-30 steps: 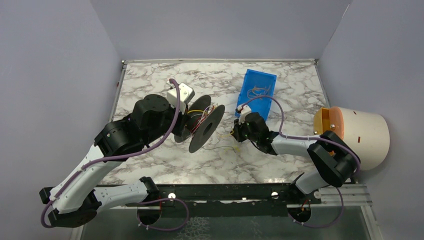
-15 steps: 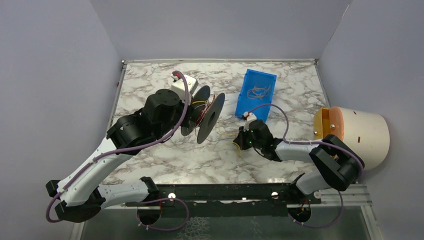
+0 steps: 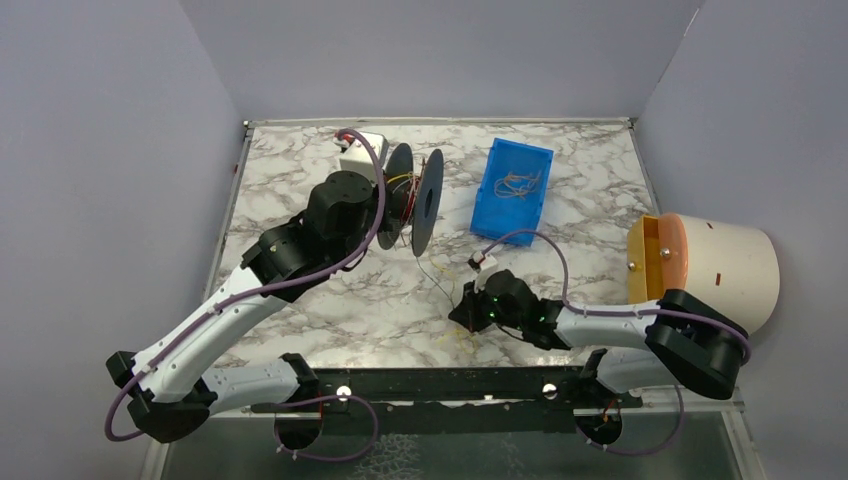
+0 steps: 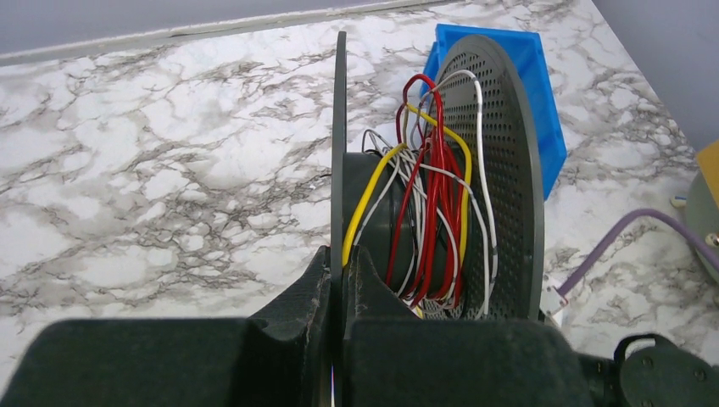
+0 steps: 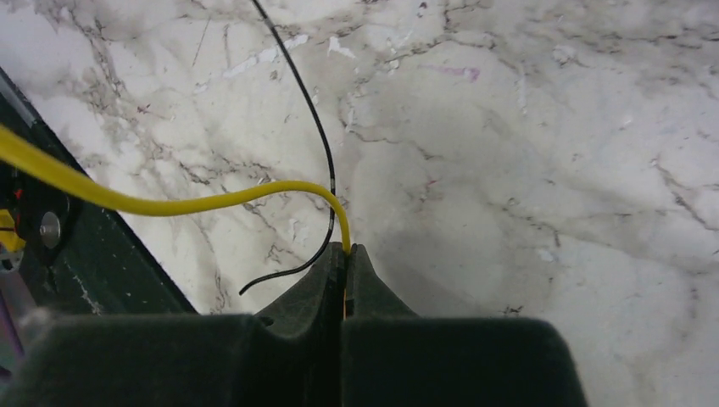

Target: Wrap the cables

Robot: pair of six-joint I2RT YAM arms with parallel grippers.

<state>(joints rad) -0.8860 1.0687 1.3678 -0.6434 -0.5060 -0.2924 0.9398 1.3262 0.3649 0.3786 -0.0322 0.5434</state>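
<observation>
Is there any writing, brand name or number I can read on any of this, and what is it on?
No readable text anywhere.
The blue bin and the black spool show no lettering.
The cream cylinder bears small red marks, too small to read.

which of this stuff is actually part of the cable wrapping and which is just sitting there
In the job:
- cables wound on the black spool
- yellow cable pinched in the right gripper
- left gripper clamped on a spool disc

Lying about:
- blue bin holding loose wires
- cream and orange drum
</observation>
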